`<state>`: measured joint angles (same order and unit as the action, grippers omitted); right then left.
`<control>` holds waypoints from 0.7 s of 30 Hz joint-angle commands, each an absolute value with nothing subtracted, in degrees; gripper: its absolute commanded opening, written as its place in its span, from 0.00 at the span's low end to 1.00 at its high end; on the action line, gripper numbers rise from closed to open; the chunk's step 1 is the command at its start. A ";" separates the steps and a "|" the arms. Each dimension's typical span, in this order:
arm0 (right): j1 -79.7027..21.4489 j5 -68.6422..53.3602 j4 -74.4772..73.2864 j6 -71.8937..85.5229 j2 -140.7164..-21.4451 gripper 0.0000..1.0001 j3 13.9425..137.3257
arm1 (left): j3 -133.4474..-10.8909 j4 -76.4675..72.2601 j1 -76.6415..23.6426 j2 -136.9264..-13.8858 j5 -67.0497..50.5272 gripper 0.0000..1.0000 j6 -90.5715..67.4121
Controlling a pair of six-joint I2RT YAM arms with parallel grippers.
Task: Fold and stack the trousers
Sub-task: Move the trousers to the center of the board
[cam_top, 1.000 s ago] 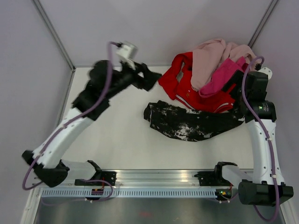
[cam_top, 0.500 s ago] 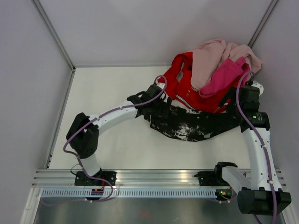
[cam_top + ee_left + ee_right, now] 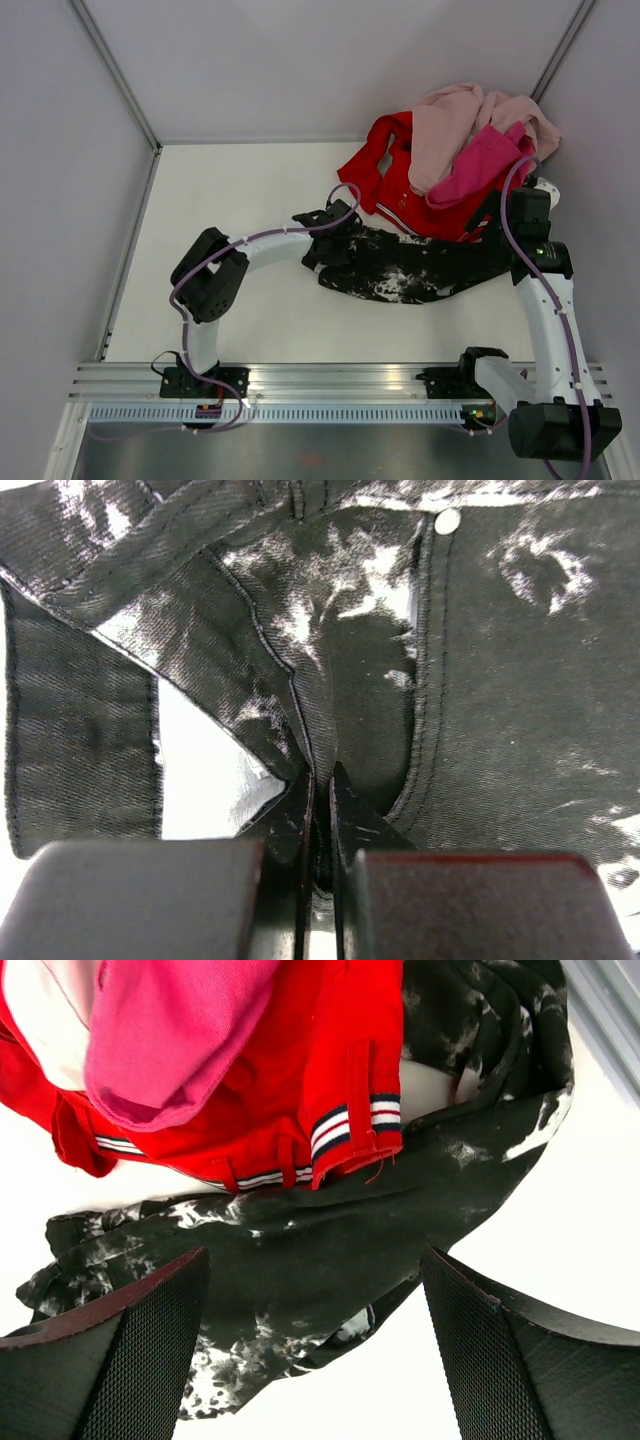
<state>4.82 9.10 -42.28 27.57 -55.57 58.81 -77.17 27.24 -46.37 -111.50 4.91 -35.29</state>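
Note:
The black trousers (image 3: 415, 268) with white blotches lie crumpled across the table's middle, their far edge tucked under a red garment. My left gripper (image 3: 330, 243) sits at their left end, shut on a raised fold of the fabric (image 3: 318, 735) near the waist button (image 3: 447, 521). My right gripper (image 3: 512, 243) hovers over the trousers' right end with its jaws wide open. In the right wrist view the trousers (image 3: 330, 1260) spread between and beyond its fingers (image 3: 120, 1355), and nothing is gripped.
A red garment with striped trim (image 3: 400, 190) lies behind the trousers and overlaps them. Pink clothes (image 3: 480, 130) are heaped on it in the back right corner. Bare white table (image 3: 230, 190) lies to the left. Walls stand close on both sides.
The left arm swung down from high above onto the trousers' left end and its jaws shut on the fabric. The trousers' left end shifted slightly. The right arm moved down a little.

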 commanded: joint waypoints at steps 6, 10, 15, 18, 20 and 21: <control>4.75 9.67 -39.20 28.92 -54.49 0.91 57.13 | -68.05 31.20 -45.18 -97.84 15.11 0.02 -37.79; 4.75 9.06 -39.02 28.65 -54.23 0.91 57.22 | -63.12 33.66 -35.02 -86.51 16.26 0.02 -37.53; 4.75 8.96 -38.85 27.51 -54.40 0.91 59.06 | -60.38 39.26 -21.82 -70.09 18.10 0.02 -33.93; 4.75 8.88 -38.06 27.25 -55.63 0.91 60.64 | -61.34 42.35 -13.99 -64.18 20.03 0.02 -31.21; 4.75 8.53 -37.18 27.24 -56.60 0.91 60.91 | -62.05 45.34 -8.37 -59.43 21.71 0.02 -29.89; 4.75 7.83 -36.39 27.42 -57.65 0.91 61.17 | -62.83 46.13 -6.44 -58.20 21.71 0.02 -29.45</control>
